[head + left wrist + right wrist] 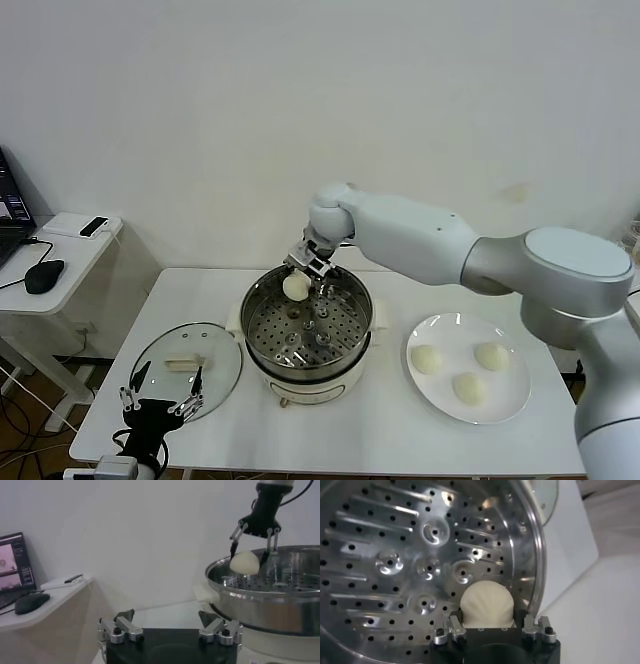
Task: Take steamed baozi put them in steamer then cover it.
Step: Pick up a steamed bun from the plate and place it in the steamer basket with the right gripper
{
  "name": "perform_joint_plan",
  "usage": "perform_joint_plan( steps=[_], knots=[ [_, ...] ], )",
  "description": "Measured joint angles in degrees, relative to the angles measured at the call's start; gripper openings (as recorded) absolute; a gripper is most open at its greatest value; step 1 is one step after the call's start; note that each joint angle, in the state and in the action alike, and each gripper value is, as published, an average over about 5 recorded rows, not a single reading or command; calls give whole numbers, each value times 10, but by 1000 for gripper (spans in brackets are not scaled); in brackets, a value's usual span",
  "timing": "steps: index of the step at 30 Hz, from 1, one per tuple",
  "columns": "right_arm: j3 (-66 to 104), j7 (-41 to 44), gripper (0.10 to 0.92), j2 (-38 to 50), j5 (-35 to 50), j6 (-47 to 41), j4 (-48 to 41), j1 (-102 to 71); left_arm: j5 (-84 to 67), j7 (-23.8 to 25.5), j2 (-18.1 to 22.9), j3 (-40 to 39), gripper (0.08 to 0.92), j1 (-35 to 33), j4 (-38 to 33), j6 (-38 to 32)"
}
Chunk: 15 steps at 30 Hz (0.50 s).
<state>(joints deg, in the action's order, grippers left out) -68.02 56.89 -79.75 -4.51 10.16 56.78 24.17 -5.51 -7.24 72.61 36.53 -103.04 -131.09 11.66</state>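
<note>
Head view. We see the right gripper (300,276) reaching over the far rim of the steamer (262,352), its fingers pinching one baozi (296,287) just above the perforated tray. The tray holds no bun yet. Three more baozi (427,359) wait on the white plate (515,409) at the right of the worktop (380,440). The glass cover (180,388) lies flat on the worktop left of the steamer. The left gripper (160,407) sits parked at the near edge beside the cover, fingers spread, holding nothing.

Left wrist view. From the side, we see the right gripper (251,549) hanging over the steamer (260,600) rim, the held baozi (244,562) level with the rim or just inside it, apparently not resting on the tray. The left fingers (124,628) stand wide apart in the foreground.

Right wrist view. We look straight down onto the tray of the steamer (395,555); the baozi (486,605) sits between the right fingers (451,630), close to the pot wall.

We judge this the first placement. The next move calls for lowering the bun onto the tray, clear of the wall, then releasing it and returning to the plate.
</note>
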Motion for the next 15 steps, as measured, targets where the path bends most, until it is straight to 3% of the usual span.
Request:
perform_joint_plan(
  steps=[10, 15],
  knots=[
    [-11, -15, 639, -14, -40, 43, -24, -11, 1, -1, 2, -4, 823, 4, 0, 0],
    [-13, -21, 763, -17, -47, 55, -26, -11, 2, -3, 4, -5, 823, 2, -5, 0]
  ],
)
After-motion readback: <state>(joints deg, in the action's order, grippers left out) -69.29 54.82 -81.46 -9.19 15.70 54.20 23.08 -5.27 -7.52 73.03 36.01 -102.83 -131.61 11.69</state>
